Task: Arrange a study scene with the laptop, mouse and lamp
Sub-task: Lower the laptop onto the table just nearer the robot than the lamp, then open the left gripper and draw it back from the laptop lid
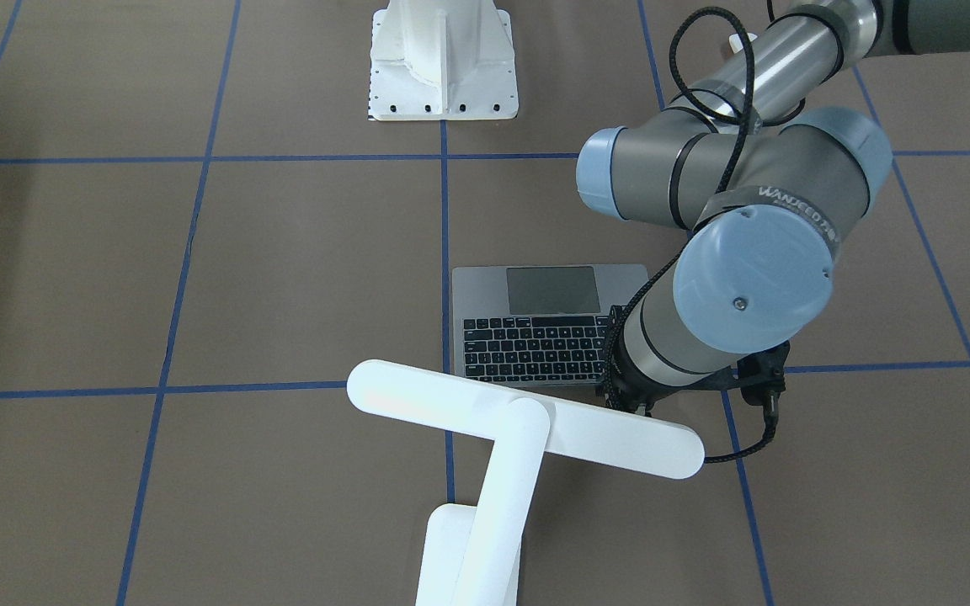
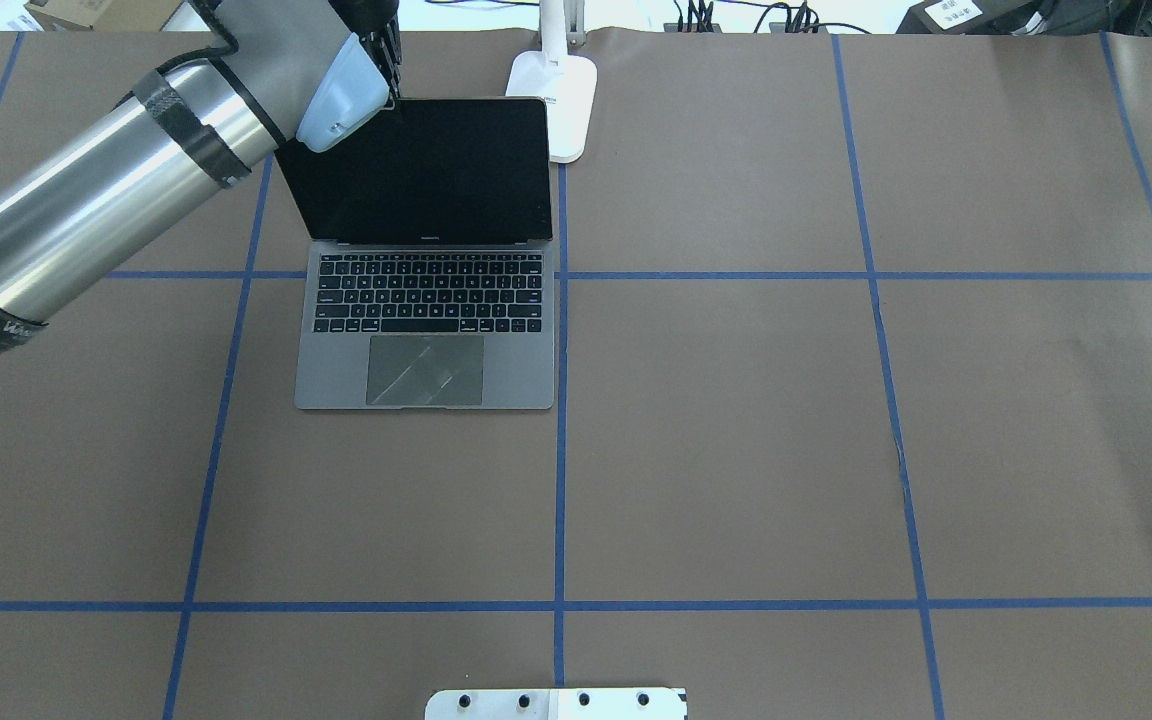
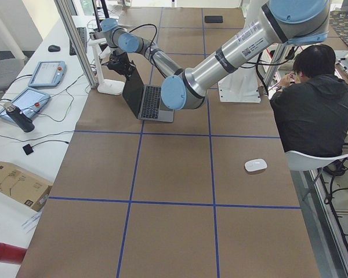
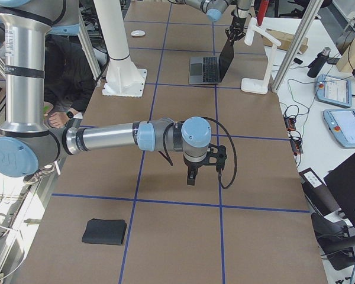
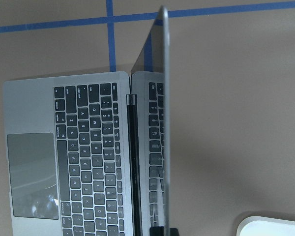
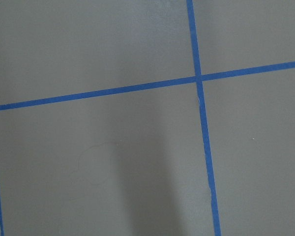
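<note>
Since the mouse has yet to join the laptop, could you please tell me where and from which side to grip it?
Take the mouse across its narrower width, at mid-body, coming straight down from above. It lies flat and low on the table, apart from everything else, so a side approach would likely scrape the surface.

The left arm (image 2: 86, 170) is stretched far across the counter (image 2: 736, 400), and its left end effector (image 3: 123, 68) is clamped on the laptop (image 2: 426, 370) lid's top edge. The right end effector (image 4: 191, 177) is held pointing down above the counter; its jaws cannot be judged.
</note>
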